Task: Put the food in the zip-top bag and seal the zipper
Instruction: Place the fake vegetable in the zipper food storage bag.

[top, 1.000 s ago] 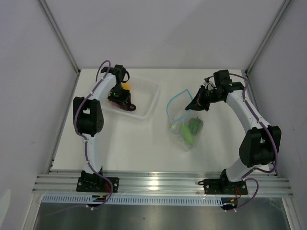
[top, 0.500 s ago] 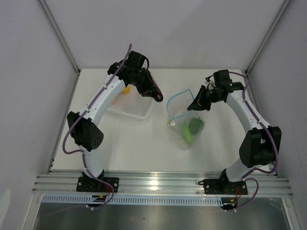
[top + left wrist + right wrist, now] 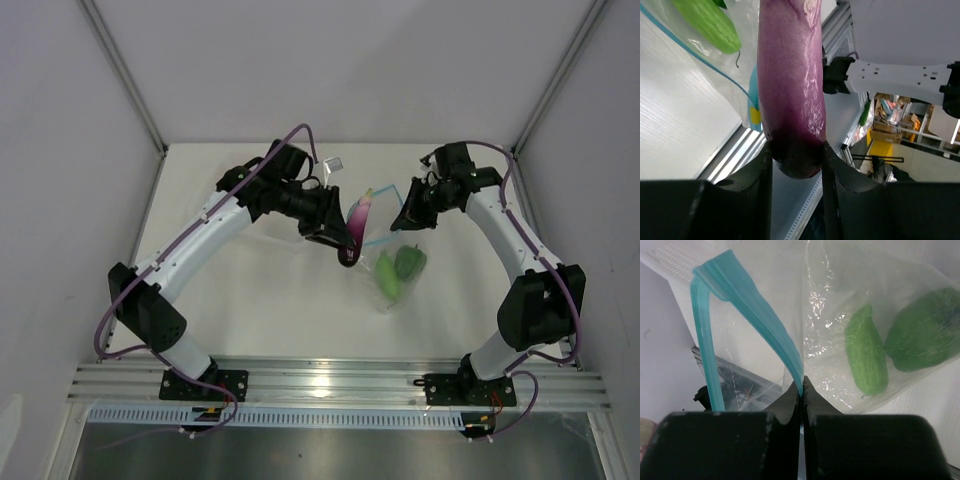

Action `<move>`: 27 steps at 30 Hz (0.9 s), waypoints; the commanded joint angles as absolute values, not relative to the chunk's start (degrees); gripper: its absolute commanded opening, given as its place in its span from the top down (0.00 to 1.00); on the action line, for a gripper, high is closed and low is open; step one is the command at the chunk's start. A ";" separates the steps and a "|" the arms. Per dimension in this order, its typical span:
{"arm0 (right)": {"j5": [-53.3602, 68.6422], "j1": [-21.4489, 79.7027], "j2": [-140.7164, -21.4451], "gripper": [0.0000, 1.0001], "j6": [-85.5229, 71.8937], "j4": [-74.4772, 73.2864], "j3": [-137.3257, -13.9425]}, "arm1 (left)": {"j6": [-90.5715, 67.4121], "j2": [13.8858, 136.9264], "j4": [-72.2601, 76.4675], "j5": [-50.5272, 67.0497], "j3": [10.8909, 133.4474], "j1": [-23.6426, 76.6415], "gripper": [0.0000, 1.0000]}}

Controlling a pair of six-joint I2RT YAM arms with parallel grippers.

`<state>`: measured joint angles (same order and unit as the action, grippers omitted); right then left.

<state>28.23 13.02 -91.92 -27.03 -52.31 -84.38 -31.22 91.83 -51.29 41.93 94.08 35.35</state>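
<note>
My left gripper (image 3: 343, 238) is shut on the purple eggplant (image 3: 357, 213), held in the air right at the open mouth of the zip-top bag (image 3: 385, 245). In the left wrist view the eggplant (image 3: 790, 75) sits squeezed between both fingers of that gripper (image 3: 796, 150). The clear bag lies on the table with a light green cucumber (image 3: 387, 276) and a green bell pepper (image 3: 409, 262) inside. My right gripper (image 3: 410, 216) is shut on the blue zipper (image 3: 765, 325), lifting the mouth edge; its jaws (image 3: 801, 385) pinch the strip. Cucumber (image 3: 867, 357) and pepper (image 3: 922, 340) show through the plastic.
A clear rigid tray (image 3: 303, 238) lies mostly hidden beneath my left arm at the back left. White walls with metal posts close off the back and sides. An aluminium rail (image 3: 330, 380) runs along the near edge.
My left arm has risen from the tray and swung right, carrying the eggplant to the bag's mouth. The right arm has kept its hold on the zipper almost unmoved.
</note>
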 commanded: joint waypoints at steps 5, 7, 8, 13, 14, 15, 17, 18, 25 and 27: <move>22.68 17.14 -89.21 1.00 -23.12 -53.09 -89.38 | -29.53 93.69 -55.98 50.19 94.48 35.42 0.99; 21.89 18.37 -88.95 1.00 -22.42 -53.17 -89.91 | -30.14 95.00 -56.95 50.53 94.40 35.33 0.99; 21.28 18.80 -88.51 1.00 -21.28 -53.26 -90.17 | -31.02 95.62 -57.30 51.93 94.39 35.33 0.99; 19.07 22.84 -86.66 1.00 -17.93 -52.38 -91.41 | -33.13 97.73 -56.17 54.75 92.47 35.33 0.99; 18.90 23.29 -86.23 1.00 -17.41 -51.95 -91.58 | -33.83 97.82 -55.90 55.19 92.20 35.42 0.99; 18.46 23.81 -85.52 1.00 -16.53 -51.68 -91.58 | -34.27 97.82 -55.38 56.33 91.94 35.33 0.99; 17.76 25.22 -84.64 1.00 -15.82 -51.07 -91.67 | -35.85 97.74 -53.54 57.21 90.53 35.33 0.99; 17.32 25.57 -83.86 1.00 -14.95 -50.89 -91.67 | -36.56 97.65 -52.83 58.26 89.74 35.25 0.98; 19.42 27.60 -81.04 1.00 -13.18 -49.48 -89.65 | -40.43 98.87 -48.96 60.64 88.86 34.98 0.88; 19.95 27.77 -80.69 1.00 -13.80 -49.04 -88.68 | -41.65 98.88 -47.91 60.21 89.03 34.63 0.83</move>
<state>18.92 27.35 -82.94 -14.92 -51.70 -88.75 -38.94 98.67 -51.24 57.76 88.27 35.09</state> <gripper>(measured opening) 0.002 0.367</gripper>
